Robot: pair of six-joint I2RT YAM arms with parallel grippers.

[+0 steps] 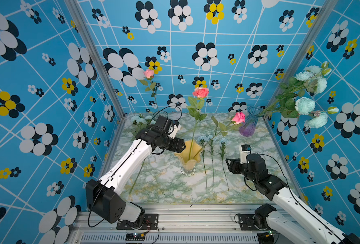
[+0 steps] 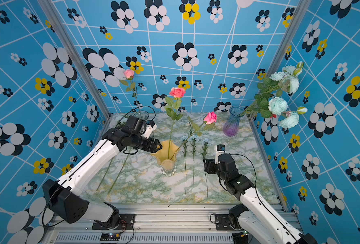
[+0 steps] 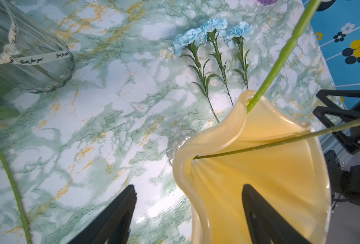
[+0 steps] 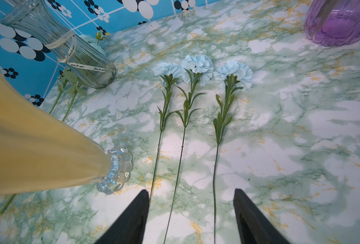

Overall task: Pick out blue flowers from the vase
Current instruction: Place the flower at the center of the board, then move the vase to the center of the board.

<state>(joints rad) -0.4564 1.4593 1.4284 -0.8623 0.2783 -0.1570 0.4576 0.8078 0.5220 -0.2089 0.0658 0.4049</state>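
Note:
Three blue flowers, pale carnations (image 4: 198,63), lie side by side on the marble table, just right of the yellow vase (image 1: 188,160), as in both top views (image 2: 195,137). The vase holds two pink roses (image 1: 200,92). My left gripper (image 3: 189,188) is open at the vase's rim, with one finger over its mouth and the other outside. My right gripper (image 4: 191,191) is open above the carnations' lower stems, holding nothing. A big mint-blue spray (image 1: 304,105) leans out of the purple vase (image 1: 247,126) at the back right.
A clear ribbed vase (image 1: 160,115) with one pink rose (image 1: 149,74) stands at the back left. Pale blue blooms (image 1: 140,120) lie beside it, their long stems (image 2: 111,171) running under my left arm. Patterned walls close in three sides.

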